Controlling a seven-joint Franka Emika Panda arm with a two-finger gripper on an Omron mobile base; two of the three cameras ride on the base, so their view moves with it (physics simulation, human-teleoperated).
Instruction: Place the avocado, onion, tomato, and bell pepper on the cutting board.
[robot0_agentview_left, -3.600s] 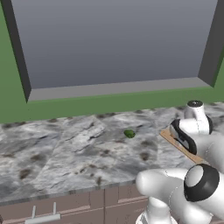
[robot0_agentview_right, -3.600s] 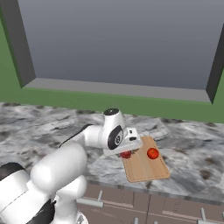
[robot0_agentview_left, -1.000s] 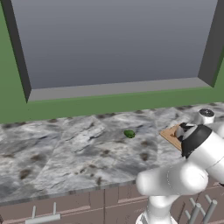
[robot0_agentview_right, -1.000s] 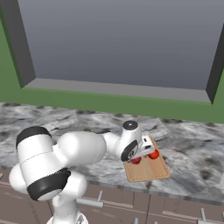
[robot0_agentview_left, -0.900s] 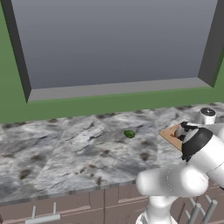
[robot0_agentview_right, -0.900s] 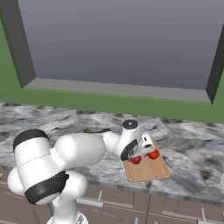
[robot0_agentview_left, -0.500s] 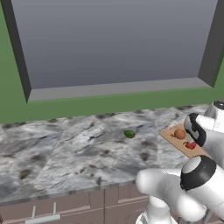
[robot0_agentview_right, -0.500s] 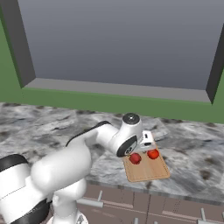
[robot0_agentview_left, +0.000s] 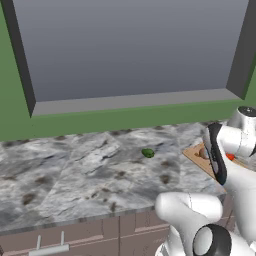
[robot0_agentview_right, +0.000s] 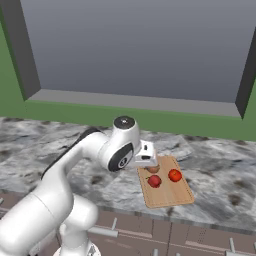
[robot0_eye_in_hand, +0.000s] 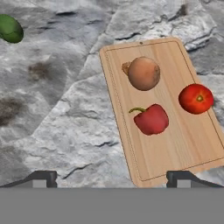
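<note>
My gripper (robot0_eye_in_hand: 113, 179) is open wide with nothing between its fingers, hovering above the counter at the near left edge of the cutting board (robot0_eye_in_hand: 183, 144). On that tan board lie the brownish onion (robot0_eye_in_hand: 143, 73), the lumpy red bell pepper (robot0_eye_in_hand: 151, 119) and the round orange-red tomato (robot0_eye_in_hand: 196, 99). The dark green avocado (robot0_eye_in_hand: 9, 28) lies alone on the marble, well off to the board's left. In the right base view the hand hangs over the board (robot0_agentview_right: 167, 192) and partly hides the onion, with the bell pepper (robot0_agentview_right: 154, 181) and tomato (robot0_agentview_right: 175, 175) beside it. The left base view has the avocado (robot0_agentview_left: 148, 153) mid-counter.
A grey marble counter (robot0_agentview_left: 75, 175) runs beneath a large window with a grey sill (robot0_agentview_left: 130, 102) and green wall. Drawer fronts with handles (robot0_agentview_left: 50, 248) lie below the counter's front edge. My own white arm (robot0_agentview_left: 235, 170) stands in front of the board's right part.
The hand has risen from the board and drawn back toward its left edge. The bell pepper now lies free on the board beside the tomato and onion.
</note>
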